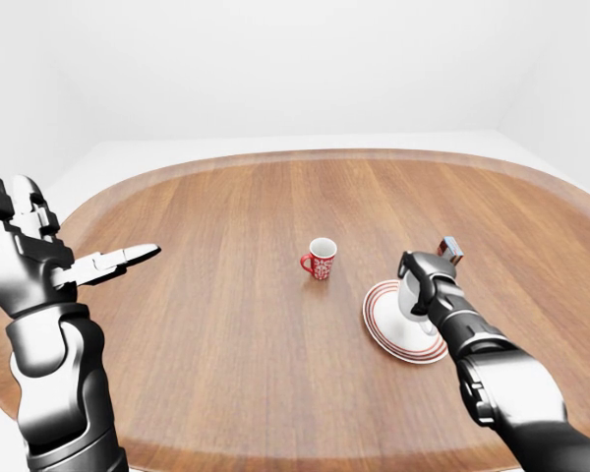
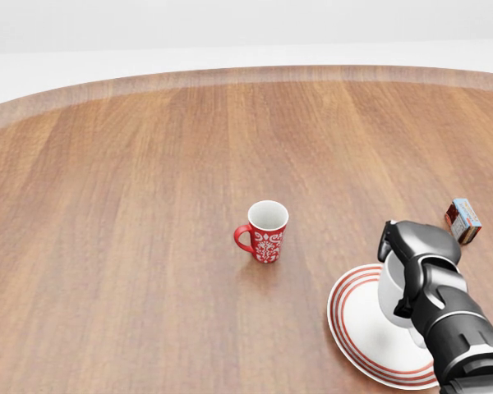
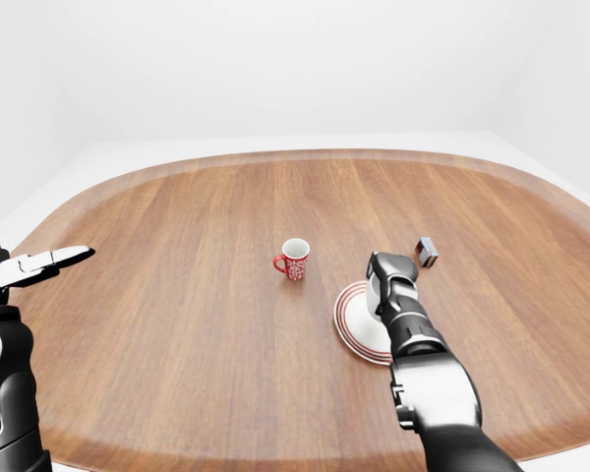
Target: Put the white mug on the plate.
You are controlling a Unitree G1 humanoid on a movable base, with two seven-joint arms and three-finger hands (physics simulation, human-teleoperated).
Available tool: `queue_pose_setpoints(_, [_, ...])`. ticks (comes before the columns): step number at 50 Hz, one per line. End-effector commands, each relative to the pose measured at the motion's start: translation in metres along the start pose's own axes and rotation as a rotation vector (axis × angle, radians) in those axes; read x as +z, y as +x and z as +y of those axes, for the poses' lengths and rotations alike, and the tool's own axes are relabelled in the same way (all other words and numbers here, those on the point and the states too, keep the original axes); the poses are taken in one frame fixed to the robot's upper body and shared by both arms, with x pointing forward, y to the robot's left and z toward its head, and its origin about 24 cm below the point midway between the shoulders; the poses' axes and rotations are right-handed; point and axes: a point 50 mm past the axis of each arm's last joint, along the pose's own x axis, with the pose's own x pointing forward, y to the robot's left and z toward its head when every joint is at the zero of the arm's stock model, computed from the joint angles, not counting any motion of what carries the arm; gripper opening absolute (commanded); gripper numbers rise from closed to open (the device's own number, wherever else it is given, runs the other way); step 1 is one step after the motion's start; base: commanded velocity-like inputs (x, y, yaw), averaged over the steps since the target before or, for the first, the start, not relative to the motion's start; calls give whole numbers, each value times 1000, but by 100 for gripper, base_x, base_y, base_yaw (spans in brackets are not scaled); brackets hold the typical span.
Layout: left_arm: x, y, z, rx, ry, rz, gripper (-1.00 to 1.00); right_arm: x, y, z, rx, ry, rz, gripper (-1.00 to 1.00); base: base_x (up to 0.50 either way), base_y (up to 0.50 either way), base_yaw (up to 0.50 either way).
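In the head view my right hand (image 2: pixel 398 275) is shut on the white mug (image 2: pixel 389 289), which it holds slightly tilted over the middle of the red-ringed white plate (image 2: pixel 355 322) at the lower right. I cannot tell whether the mug's base touches the plate. My fingers (image 2: pixel 413 271) wrap over the mug's rim and side and partly hide its handle. In the left-eye view my left hand (image 1: pixel 49 264) is raised at the far left with its fingers spread open and nothing in it, far from the mug and the plate.
A red patterned mug (image 2: pixel 264 231) stands upright on the wooden table (image 2: pixel 148 205), to the left of and above the plate. A small red and blue box (image 2: pixel 463 220) lies to the right of my right hand. The table's rounded rim curves along the top.
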Motion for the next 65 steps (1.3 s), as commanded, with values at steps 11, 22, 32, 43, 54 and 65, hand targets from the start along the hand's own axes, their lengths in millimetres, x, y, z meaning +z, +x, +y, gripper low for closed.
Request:
queue_pose_setpoints(11, [-4, -1, -2, 2, 2, 18, 100, 0, -3, 14, 6, -21, 2, -100, 0, 0, 0])
queue_pose_setpoints(22, [-4, -2, -2, 0, 3, 15, 100, -1, -5, 22, 10, -19, 4, -100, 0, 0, 0])
queue_pose_setpoints(32, [-3, -2, -2, 0, 3, 13, 100, -1, -7, 26, 19, -17, 4, -100, 0, 0, 0])
queue_pose_setpoints(43, [-3, -2, -2, -1, 3, 12, 100, -1, -6, 26, 19, -31, 2, -91, 0, 0, 0])
queue_pose_setpoints(54, [-3, -2, -3, -1, 3, 11, 100, -1, -6, 23, 13, -38, 0, -32, 0, 0, 0])
queue_pose_setpoints(65, [-3, -2, -3, -2, 4, 11, 100, -1, -6, 23, 20, -45, -2, 100, 0, 0, 0])
